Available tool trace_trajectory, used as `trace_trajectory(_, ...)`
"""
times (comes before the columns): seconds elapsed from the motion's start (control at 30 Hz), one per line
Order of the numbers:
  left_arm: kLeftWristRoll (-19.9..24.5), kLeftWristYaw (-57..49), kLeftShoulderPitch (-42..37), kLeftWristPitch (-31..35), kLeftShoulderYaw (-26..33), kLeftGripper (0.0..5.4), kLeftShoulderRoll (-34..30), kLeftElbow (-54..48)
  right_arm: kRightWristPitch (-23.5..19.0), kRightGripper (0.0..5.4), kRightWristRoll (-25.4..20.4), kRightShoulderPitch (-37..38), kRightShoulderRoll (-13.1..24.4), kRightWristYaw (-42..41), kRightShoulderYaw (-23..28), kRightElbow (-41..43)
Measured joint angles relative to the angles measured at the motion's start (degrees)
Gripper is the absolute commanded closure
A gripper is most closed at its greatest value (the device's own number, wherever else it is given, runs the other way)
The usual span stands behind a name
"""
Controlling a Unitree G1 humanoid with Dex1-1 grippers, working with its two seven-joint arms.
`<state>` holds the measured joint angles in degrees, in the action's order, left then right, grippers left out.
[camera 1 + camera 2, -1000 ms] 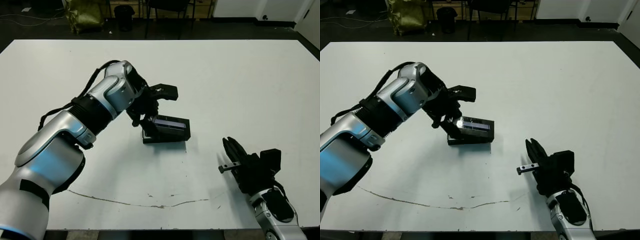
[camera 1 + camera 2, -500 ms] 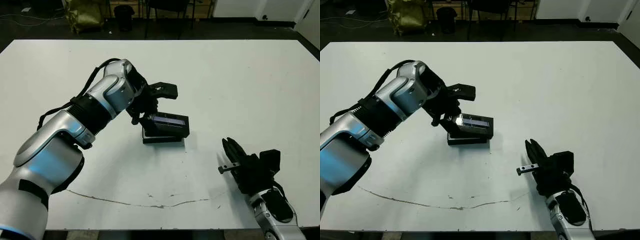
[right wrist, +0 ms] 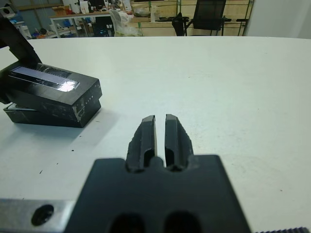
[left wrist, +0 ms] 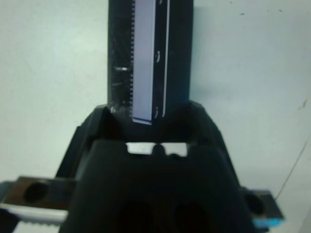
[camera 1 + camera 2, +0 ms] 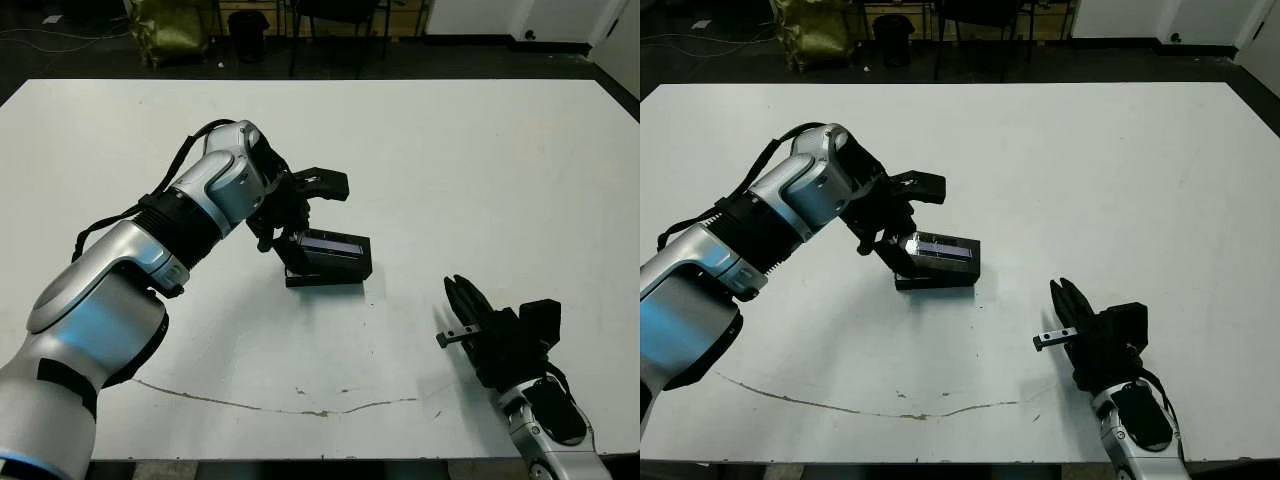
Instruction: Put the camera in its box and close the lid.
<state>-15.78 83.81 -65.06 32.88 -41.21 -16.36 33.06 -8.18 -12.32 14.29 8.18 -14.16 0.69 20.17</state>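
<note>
Sliding toward the robot's left over the last second, the lid (image 5: 330,250) now sits more squarely over the box (image 5: 322,277) instead of overhanging its right end; it rests on the box a little tilted and askew in the right wrist view, so by my reading the closing step is underway but not seated; a press down and a small nudge look to be what remains; the camera is nowhere visible, presumably already inside under the lid, though that cannot be confirmed

Largest first: the white counter (image 5: 480,180) fills the scene, bare apart from a thin dark scratch line (image 5: 290,408) near its front edge; beyond it a dark floor, chair legs and a yellow-green bag (image 5: 168,28); the right wrist view shows benches and a chair at the back of the room

Left gripper (image 5: 290,238) is clamped on the lid's left end, fingers either side of the glossy strip; right gripper (image 3: 155,138) hovers near the counter's front right, well apart from the box, fingers nearly pressed together with only a slit between, holding nothing
</note>
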Motion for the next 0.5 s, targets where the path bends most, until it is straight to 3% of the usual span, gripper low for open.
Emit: trace_trajectory(0.5, -0.8, -0.1, 0.0, -1.5, -0.4, 3.1, 0.0, 0.3, 0.0, 5.4, -0.5, 0.2, -0.3, 0.0, 0.1, 0.0)
